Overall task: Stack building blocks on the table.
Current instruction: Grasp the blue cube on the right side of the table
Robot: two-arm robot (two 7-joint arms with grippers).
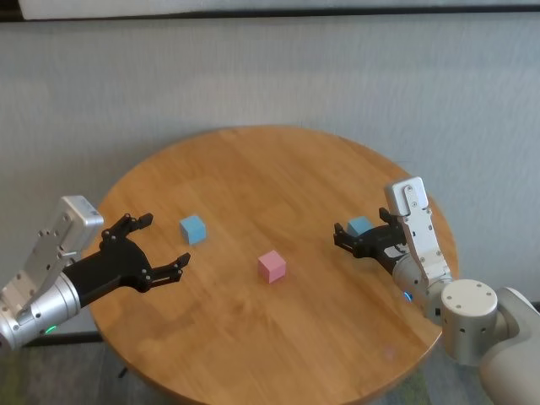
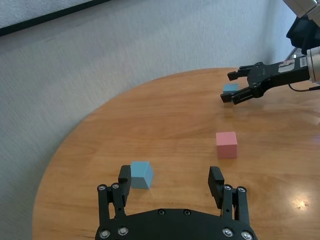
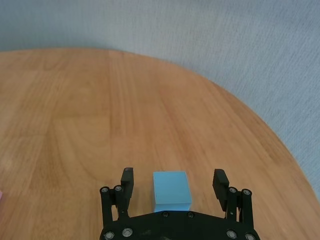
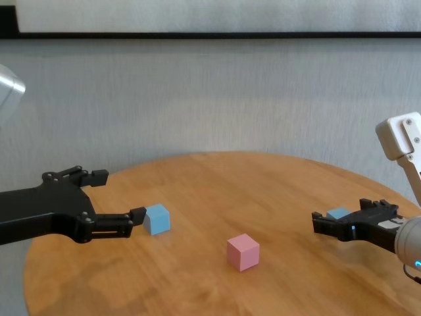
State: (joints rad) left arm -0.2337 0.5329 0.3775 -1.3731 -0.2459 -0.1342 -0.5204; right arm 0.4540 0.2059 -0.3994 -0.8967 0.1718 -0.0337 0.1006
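Right wrist view shows the right hand [image 3: 174,186] open astride a blue block [image 3: 171,190] on the surface [image 3: 100,115], ready to grip, while the left hand [image 1: 145,245] hovers open near another block [image 1: 192,228].

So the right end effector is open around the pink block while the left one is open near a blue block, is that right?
Not quite: the block between the right end effector's open fingers is a light blue block, as the right wrist view shows. The pink block sits alone mid-table, away from both arms. The rest holds: the left end effector is open near the other blue block.
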